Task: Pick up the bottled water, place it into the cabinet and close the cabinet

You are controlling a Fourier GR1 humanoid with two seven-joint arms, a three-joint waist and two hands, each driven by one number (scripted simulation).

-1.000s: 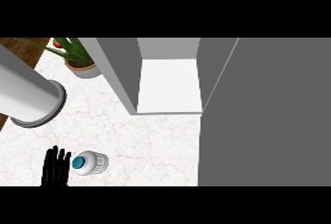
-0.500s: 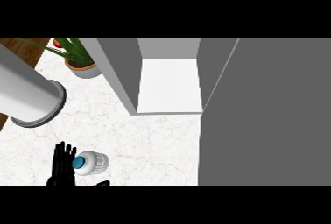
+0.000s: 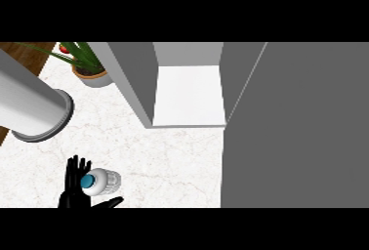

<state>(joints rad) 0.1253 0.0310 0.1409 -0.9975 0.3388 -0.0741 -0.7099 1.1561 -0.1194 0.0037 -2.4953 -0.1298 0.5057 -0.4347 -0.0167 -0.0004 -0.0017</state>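
The bottled water stands upright on the marble counter at the lower left, seen from above with its blue cap showing. My left hand is against the bottle's left side, open, with straight fingers pointing away from me and the thumb spread round the near side. The grey cabinet is open, its white shelf bare, beyond and to the right of the bottle. Its grey door fills the right of the view. My right hand does not show.
A large pale grey cylinder stands upright at the left side of the counter. A potted plant stands at the back left beside the cabinet's wall. A brown wooden surface shows beyond the counter's left edge.
My left hand has slid forward and right along the bottle's left side. Its thumb has come into view at the bottle's near side. The bottle has not moved.
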